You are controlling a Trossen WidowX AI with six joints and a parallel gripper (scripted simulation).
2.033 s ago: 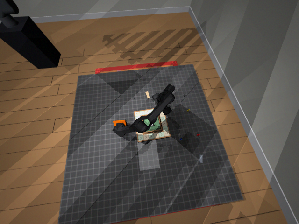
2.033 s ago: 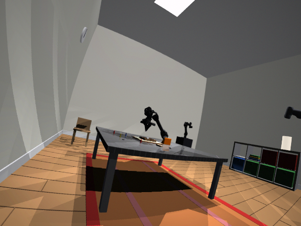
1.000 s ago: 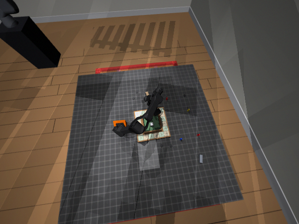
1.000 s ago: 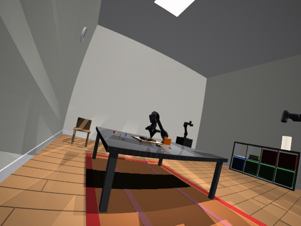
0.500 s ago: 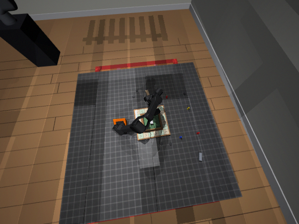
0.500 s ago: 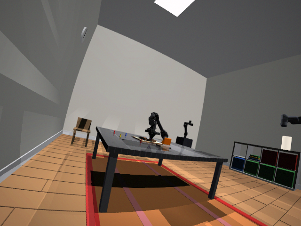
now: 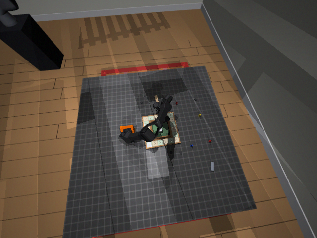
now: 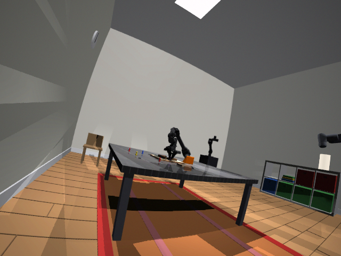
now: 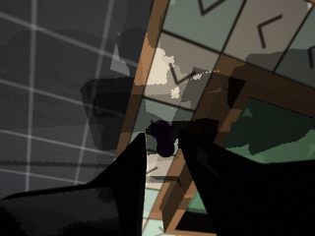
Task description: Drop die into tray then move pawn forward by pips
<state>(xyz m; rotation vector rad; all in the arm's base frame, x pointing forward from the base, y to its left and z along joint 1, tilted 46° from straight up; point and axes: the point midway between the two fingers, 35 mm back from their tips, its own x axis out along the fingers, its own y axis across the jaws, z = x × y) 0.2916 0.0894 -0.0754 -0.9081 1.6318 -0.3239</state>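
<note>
My gripper (image 9: 161, 136) (image 8: 170, 158) is open, its fingertips low over the ring of squares, one on each side of the pawn. The dark purple pawn (image 9: 161, 130) is on a pale green square of the board (image 9: 189, 53) (image 7: 154, 143), with a narrow gap to each finger. Its base is hard to make out in shadow. The white die (image 7: 160, 130) lies in the green dice tray (image 7: 165, 133) (image 9: 271, 147); its pips are too small to read, and it is outside the wrist view. The arm hides part of the board in the top view.
An orange block (image 7: 127, 127) (image 8: 188, 160) is at the arm's base. Small red (image 7: 176, 102), yellow (image 7: 199, 114) and blue (image 7: 191, 145) pieces, another red piece (image 7: 209, 141) and a grey bar (image 7: 212, 166) lie off the board. The tray wall (image 9: 217, 105) is right beside the fingers.
</note>
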